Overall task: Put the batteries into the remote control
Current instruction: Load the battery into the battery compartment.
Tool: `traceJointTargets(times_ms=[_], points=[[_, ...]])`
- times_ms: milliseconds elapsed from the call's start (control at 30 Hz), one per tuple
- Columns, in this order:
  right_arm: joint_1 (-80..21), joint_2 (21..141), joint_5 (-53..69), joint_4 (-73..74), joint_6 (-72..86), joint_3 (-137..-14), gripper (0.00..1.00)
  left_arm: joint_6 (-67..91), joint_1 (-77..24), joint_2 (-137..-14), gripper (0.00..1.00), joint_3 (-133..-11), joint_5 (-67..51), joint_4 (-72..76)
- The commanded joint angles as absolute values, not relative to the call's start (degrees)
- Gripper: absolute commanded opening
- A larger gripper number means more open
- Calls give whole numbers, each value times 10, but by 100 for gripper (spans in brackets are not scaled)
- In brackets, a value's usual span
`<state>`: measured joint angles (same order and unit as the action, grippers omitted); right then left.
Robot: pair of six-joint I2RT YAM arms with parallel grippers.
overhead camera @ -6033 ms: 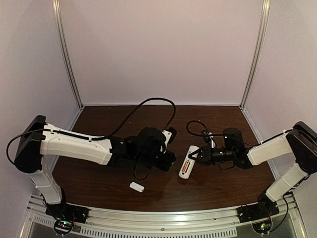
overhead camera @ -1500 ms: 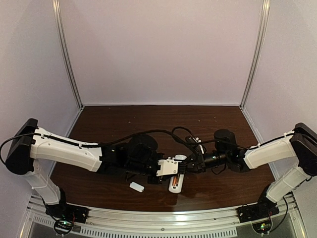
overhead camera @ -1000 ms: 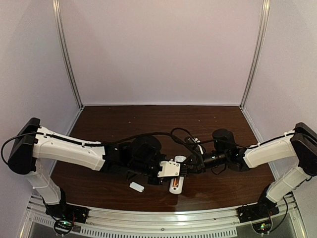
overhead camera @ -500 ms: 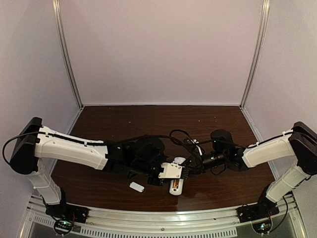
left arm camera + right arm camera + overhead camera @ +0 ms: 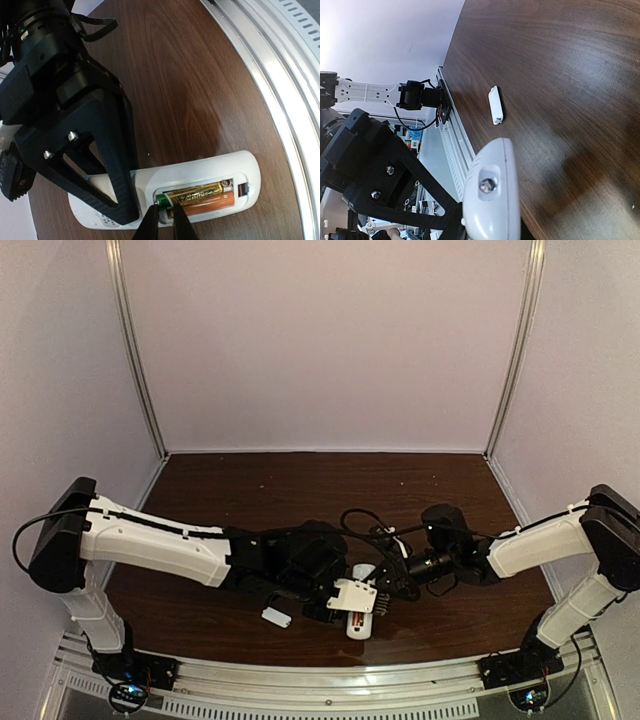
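The white remote control [image 5: 200,172] is held back-up above the dark wood, its battery bay open. Inside lie the batteries side by side: a golden one [image 5: 197,193] with a green end and an orange one [image 5: 212,203]. My left gripper [image 5: 166,221] is shut to a narrow slit, tips resting on the golden battery's green end. My right gripper [image 5: 383,583] is shut on the remote's other end, one black finger [image 5: 112,150] lying across it. From above, the left gripper [image 5: 352,612] covers the middle of the remote [image 5: 358,628]. The right wrist view shows the remote's white body [image 5: 492,200] between that gripper's fingers.
A small white cover piece [image 5: 276,617] lies on the table left of the remote, also visible as the cover piece [image 5: 495,105]. The metal rail [image 5: 280,75] of the near table edge runs close by the remote. Black cables [image 5: 365,525] loop behind the grippers.
Both arms and the remote have shifted slightly toward the near edge. The left wrist now covers part of the battery bay from above, and its jaws have widened slightly.
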<state>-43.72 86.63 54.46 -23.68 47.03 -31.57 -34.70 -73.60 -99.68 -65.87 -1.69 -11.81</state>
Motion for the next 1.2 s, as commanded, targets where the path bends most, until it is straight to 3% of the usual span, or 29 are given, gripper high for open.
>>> traceJointTargets(times_ms=[0, 1167], points=[[-443, 859, 562, -259, 461, -349, 0, -360, -753, -1032, 13, -673, -19, -153], [-437, 853, 572, -284, 478, -366, 0, -367, -809, -1117, 11, -700, -24, -193]])
